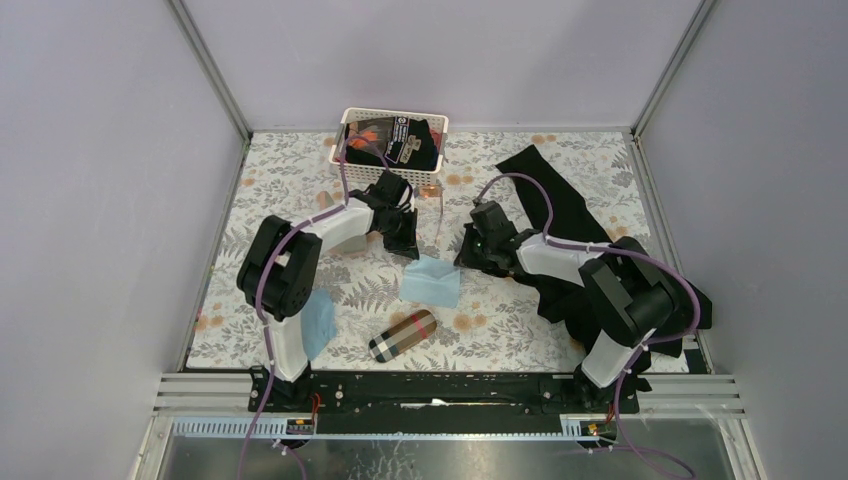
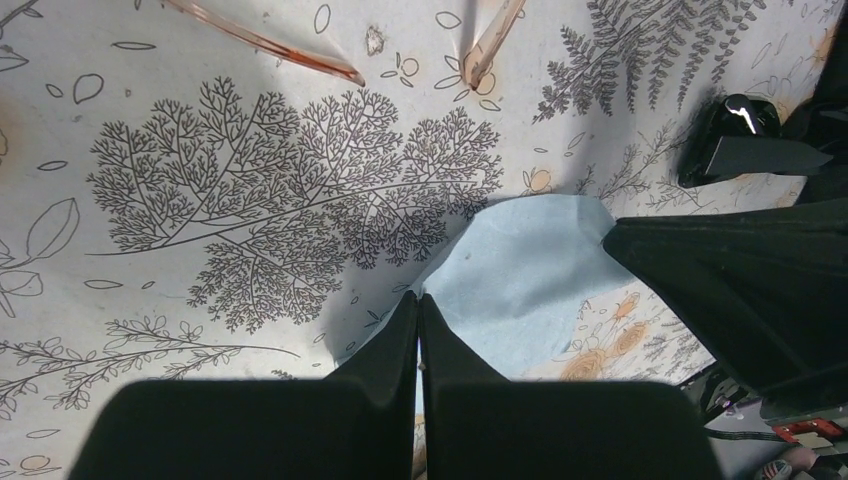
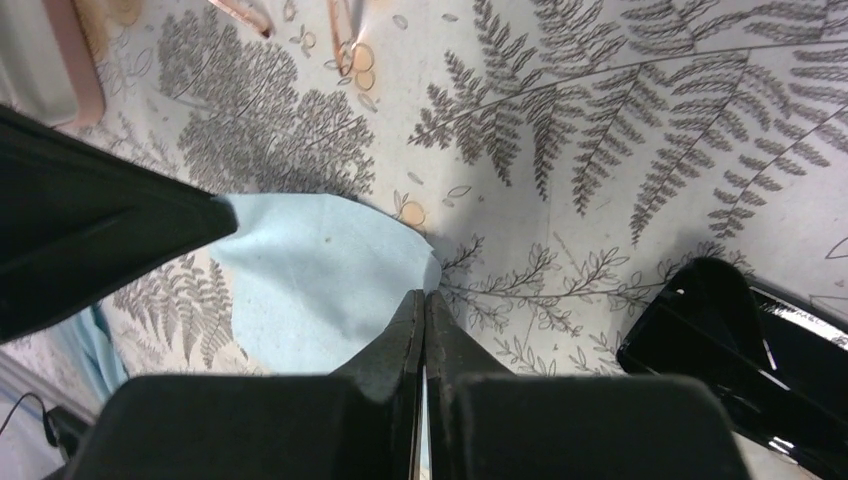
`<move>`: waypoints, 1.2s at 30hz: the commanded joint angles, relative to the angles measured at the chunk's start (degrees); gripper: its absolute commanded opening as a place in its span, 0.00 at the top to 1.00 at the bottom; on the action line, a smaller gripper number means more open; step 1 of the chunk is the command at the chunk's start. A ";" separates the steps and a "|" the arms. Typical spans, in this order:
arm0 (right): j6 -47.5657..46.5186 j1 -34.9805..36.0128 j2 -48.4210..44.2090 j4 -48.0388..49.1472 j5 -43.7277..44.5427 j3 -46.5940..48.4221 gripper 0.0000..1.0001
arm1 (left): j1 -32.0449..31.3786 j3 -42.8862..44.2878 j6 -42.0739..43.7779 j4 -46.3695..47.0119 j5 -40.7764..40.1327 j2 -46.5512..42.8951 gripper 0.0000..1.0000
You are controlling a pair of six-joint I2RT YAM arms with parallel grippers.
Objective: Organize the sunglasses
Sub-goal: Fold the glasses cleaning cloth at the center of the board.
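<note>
A light-blue cloth [image 1: 432,283] lies mid-table between my two grippers. My left gripper [image 1: 408,248] is shut on one of its corners, which rises to the fingertips in the left wrist view [image 2: 419,296]. My right gripper [image 1: 463,255] is shut on another corner [image 3: 426,293]. The wire-framed sunglasses [image 1: 437,205] with orange-pink lenses lie just in front of the basket. Their pink temples show at the top of both wrist views [image 2: 270,43] [image 3: 345,25]. A glossy black object that looks like the dark-framed sunglasses [image 3: 700,320] lies beside my right gripper, and also shows in the left wrist view [image 2: 735,125].
A white basket [image 1: 395,112] with black items stands at the back centre. A plaid case [image 1: 402,335] lies near the front edge. A second light-blue cloth [image 1: 318,322] lies by the left arm's base. Black fabric [image 1: 560,205] covers the right side. A pink case edge [image 3: 80,60] shows beside the left gripper.
</note>
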 commanded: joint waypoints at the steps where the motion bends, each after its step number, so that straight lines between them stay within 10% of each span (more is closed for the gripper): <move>1: -2.55 -0.12 -3.79 3.92 -2.72 -2.33 1.00 | 0.20 -0.92 1.32 0.27 0.84 -2.46 1.00; 27: -7.24 -0.11 -3.24 10.17 0.55 -5.14 0.92 | 0.21 -1.93 0.70 4.83 -2.34 0.13 1.00; 36: -8.72 -0.10 -6.44 11.71 4.28 -9.15 0.64 | 0.25 -2.30 0.45 4.91 -2.21 0.48 1.00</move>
